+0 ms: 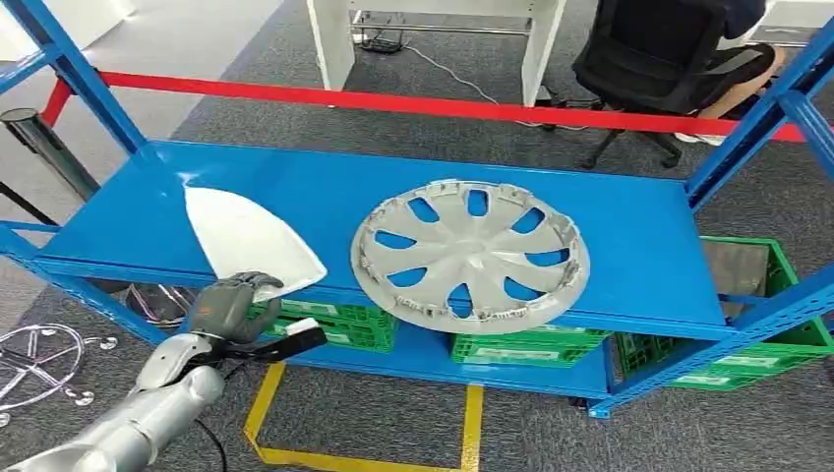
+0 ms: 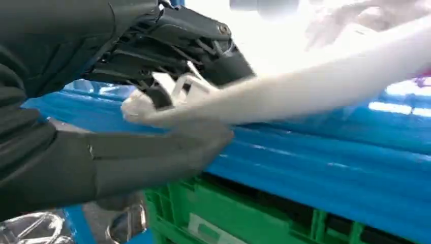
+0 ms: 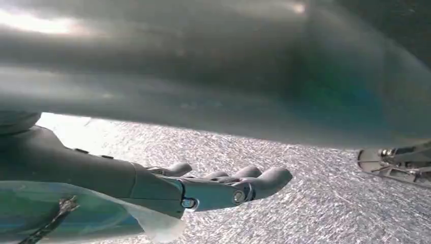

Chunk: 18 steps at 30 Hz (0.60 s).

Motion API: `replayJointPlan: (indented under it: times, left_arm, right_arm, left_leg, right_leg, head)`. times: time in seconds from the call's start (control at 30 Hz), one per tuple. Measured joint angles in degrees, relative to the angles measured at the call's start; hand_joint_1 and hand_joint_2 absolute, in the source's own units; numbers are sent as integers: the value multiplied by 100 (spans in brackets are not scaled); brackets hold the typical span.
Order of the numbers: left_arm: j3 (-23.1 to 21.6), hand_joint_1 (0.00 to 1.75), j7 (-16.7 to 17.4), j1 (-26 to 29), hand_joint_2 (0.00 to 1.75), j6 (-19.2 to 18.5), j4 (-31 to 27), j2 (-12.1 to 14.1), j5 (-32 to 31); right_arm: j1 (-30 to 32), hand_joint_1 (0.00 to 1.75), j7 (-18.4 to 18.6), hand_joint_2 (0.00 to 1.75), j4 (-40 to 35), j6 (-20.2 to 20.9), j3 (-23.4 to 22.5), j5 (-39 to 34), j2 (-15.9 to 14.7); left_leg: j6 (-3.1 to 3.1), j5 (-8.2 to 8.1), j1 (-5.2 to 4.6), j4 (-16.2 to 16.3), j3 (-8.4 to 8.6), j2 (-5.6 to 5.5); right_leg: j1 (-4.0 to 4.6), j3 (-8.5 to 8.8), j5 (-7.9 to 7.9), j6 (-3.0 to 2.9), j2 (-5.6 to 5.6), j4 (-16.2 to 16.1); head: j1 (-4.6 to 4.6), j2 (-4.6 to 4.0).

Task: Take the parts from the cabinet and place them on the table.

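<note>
A white curved panel part lies on the blue shelf at its left front, its near edge overhanging. My left hand grips that near edge; the left wrist view shows the white panel pinched between dark fingers above and the thumb below. A silver hubcap rests flat in the middle of the shelf, partly over the front edge. My right hand hangs over grey carpet, fingers loosely extended and holding nothing.
Green crates sit on the lower shelf level. Blue uprights frame the rack. A red barrier tape runs behind it. A person in a black chair sits at a white desk beyond. Yellow floor tape marks the carpet.
</note>
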Motion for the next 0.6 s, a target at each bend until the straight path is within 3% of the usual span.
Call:
replayJointPlan:
  times: [0.37, 0.6]
  left_arm:
    - [18, 175, 114, -147, 175, 199, 76, 79, -396]
    - [335, 175, 52, -106, 175, 214, -35, 92, -934]
  right_arm:
    - [7, 0, -44, 0, 31, 2, 118, 0, -39]
    - [18, 0, -48, 0, 35, -33, 140, -2, -39]
  left_leg:
    - [2, 2, 0, 0, 6, 0]
    - [3, 3, 0, 0, 6, 0]
  right_leg:
    - [0, 6, 3, -2, 2, 1]
    - [0, 4, 3, -1, 3, 1]
  head:
    - [-2, 0]
    - [-2, 0]
